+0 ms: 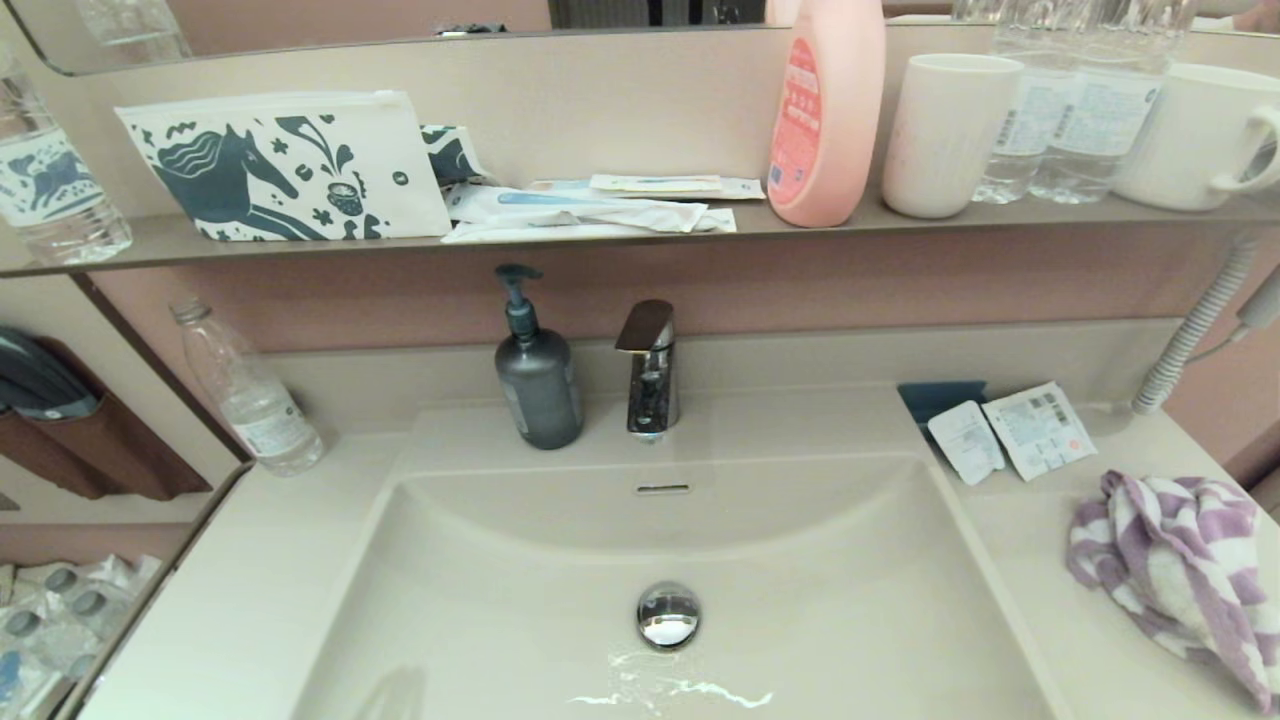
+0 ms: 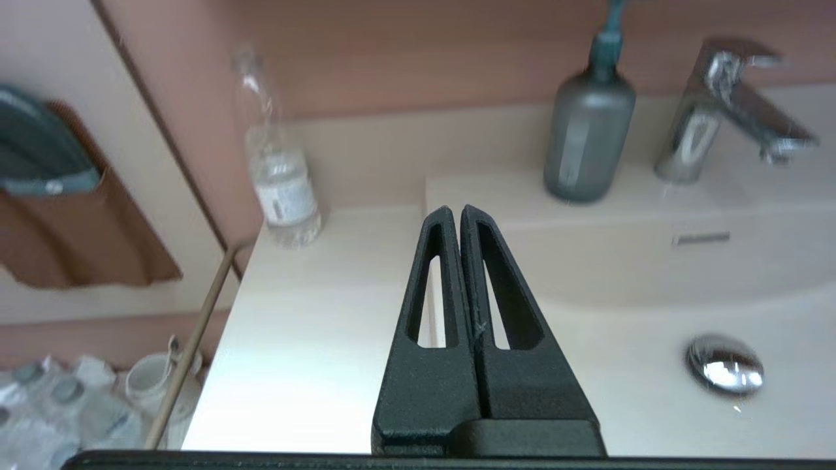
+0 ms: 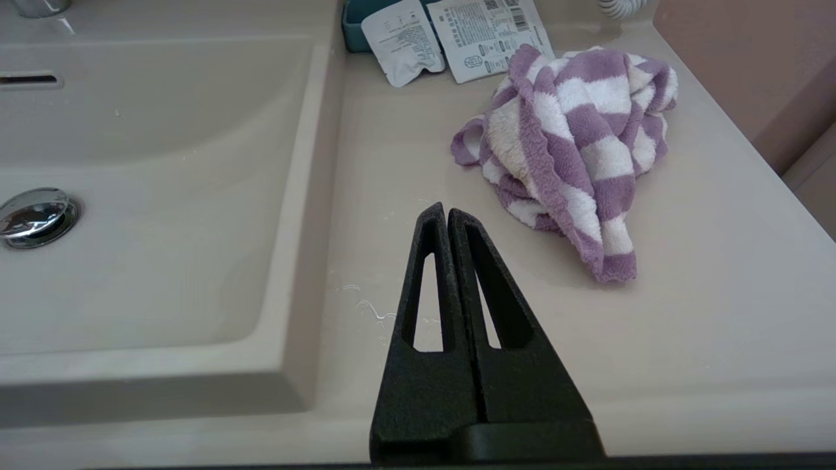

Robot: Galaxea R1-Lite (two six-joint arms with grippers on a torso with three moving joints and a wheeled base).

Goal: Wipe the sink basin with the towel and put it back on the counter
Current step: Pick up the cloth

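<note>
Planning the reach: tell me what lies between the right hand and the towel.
Nothing. In the right wrist view, only bare counter separates the shut right hand from the crumpled towel.

The sink basin (image 1: pixel 820 560) was a wide, cream-beige rectangle with rounded corners, sunk into the surface (image 1: pixel 230 600) of the same colour. A shiny chrome drain plug (image 1: pixel 668 614) sat near the middle of its floor, with a small overflow slot (image 1: pixel 663 489) in the back wall above it. A thin streak of water (image 1: pixel 670 690) glistened on the floor just in front of the plug. The towel (image 1: pixel 1175 570), soft terry with purple and white stripes, lay crumpled in a loose heap on the surface to the basin's right, apart from the rim.
</note>
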